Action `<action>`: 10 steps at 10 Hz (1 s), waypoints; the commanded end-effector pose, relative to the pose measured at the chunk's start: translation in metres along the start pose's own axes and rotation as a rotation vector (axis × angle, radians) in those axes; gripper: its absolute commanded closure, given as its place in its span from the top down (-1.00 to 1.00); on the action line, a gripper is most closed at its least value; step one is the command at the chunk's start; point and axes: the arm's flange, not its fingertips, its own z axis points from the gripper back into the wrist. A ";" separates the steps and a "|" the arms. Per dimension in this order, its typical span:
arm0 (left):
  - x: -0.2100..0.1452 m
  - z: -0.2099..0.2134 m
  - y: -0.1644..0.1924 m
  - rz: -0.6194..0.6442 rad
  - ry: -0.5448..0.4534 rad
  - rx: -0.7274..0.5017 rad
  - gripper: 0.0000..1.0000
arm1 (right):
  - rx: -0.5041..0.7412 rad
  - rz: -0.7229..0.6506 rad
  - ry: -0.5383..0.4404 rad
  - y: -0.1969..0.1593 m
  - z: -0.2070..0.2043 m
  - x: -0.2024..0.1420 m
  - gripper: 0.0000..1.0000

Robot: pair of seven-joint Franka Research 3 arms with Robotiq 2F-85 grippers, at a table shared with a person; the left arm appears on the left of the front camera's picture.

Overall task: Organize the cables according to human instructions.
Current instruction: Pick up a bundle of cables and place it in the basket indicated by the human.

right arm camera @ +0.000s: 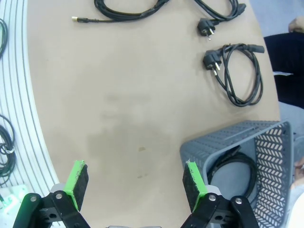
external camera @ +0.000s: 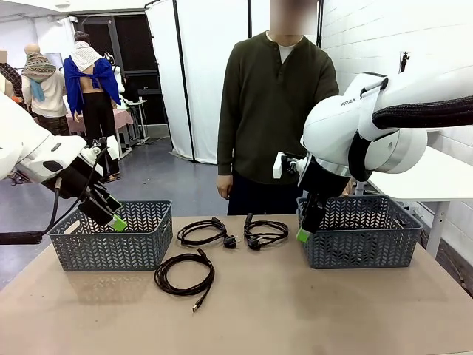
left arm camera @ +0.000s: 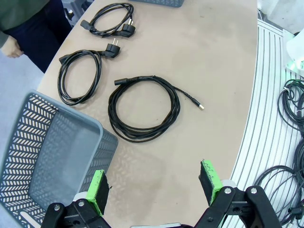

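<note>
As we looked along the left gripper (left arm camera: 152,183), its jaws stood wide apart with nothing between them, and it hung above a corner of the left basket (left arm camera: 33,137) and the bare table (left arm camera: 190,61) beside it. Just past it on the table lay the USB cable (left arm camera: 142,135), a flat coil with its plug end trailing toward the table's near edge. Beyond that lay the middle cable (left arm camera: 61,78), and farther on the far cable (left arm camera: 126,30). Both were coiled, each apart from the others, side by side near the table's far edge between the two baskets. The right gripper (right arm camera: 135,183) was likewise spread open and empty, one pad over a corner of the right basket (right arm camera: 280,142), the other over bare table. Inside that basket we made out a fourth cable (right arm camera: 232,160), coiled on its floor. Across the table stood the person (external camera: 273,111), arms down, one hand (external camera: 224,186) by the hip.
</note>
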 end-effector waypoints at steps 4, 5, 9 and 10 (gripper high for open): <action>-0.002 0.001 0.004 -0.012 -0.017 -0.016 1.00 | -0.002 -0.097 0.021 -0.008 0.002 0.017 1.00; -0.002 0.001 0.004 -0.012 -0.017 -0.016 1.00 | -0.002 -0.176 0.032 -0.014 0.003 0.032 1.00; -0.002 0.001 0.004 -0.012 -0.017 -0.016 1.00 | -0.016 -0.369 0.071 -0.048 -0.011 0.081 1.00; -0.002 0.001 0.004 -0.012 -0.017 -0.016 1.00 | -0.022 -0.420 0.061 -0.061 -0.019 0.093 1.00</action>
